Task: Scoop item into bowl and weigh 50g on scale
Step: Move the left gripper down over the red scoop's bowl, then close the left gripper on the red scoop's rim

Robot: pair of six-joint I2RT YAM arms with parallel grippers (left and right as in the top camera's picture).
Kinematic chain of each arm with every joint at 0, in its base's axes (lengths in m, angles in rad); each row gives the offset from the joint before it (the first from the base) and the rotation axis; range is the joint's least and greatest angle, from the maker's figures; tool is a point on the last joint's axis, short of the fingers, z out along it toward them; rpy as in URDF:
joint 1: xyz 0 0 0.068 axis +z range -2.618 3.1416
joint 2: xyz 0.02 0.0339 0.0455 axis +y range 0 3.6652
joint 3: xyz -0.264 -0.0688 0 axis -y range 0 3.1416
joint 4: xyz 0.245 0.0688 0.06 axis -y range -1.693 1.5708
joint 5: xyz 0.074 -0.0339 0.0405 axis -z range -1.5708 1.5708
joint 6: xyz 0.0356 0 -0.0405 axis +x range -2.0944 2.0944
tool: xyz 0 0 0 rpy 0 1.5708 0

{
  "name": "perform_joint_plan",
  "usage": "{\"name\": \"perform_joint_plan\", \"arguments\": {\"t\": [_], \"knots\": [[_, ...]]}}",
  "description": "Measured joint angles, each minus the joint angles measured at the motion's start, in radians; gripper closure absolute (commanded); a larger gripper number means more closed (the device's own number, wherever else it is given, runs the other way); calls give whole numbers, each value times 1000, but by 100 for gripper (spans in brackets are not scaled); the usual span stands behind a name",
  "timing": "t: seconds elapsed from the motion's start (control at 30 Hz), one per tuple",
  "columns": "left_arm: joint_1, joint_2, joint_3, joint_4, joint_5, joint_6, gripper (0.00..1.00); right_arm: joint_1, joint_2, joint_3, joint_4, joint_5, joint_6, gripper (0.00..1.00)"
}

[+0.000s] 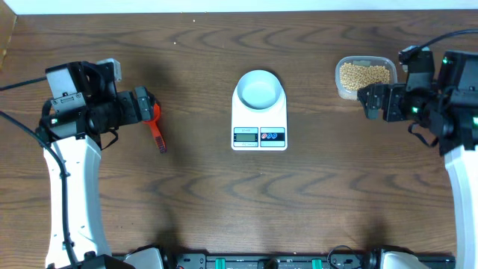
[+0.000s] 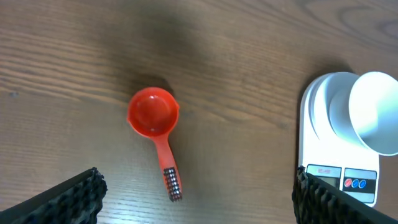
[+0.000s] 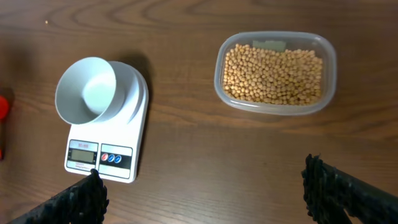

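Left gripper point(image 2: 198, 183), jaws spread wide, hangs above the red scoop point(image 2: 153, 115); we should pinch its handle point(image 2: 164, 155) mid-length, cup kept level.

My left tool point(image 2: 198, 186) points downward with its two dark ribbed fingers point(image 2: 68, 199) spread wide apart. My right tool point(image 3: 202, 180) hangs the same way, its fingers point(image 3: 348, 193) parted to the lower corners of the wrist view. Seen from overhead, my left arm point(image 1: 71, 179) reaches up the left side with its wrist turned inward. My right arm point(image 1: 463, 194) mirrors it on the right.
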Motion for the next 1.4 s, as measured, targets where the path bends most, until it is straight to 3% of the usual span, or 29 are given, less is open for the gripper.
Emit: {"name": "perform_joint_plan", "arguments": {"t": [0.1, 0.23, 0.43, 0.83, 1.4], "knots": [[1, 0, 0, 1, -4, 0, 1, 0, 31, 0, 3, -12, 0, 1], [21, 19, 0, 2, -53, -3, 14, 0, 45, 0, 5, -79, 0, 1], [72, 143, 0, 26, -119, -33, 22, 0, 55, 0, 6, -129, 0, 5], [77, 347, 0, 196, -140, -58, 27, 7, 55, 0, 2, -143, 1, 11], [28, 539, 0, 317, -148, -53, 44, 50, 55, 0, -5, -150, 1, 13]]}}
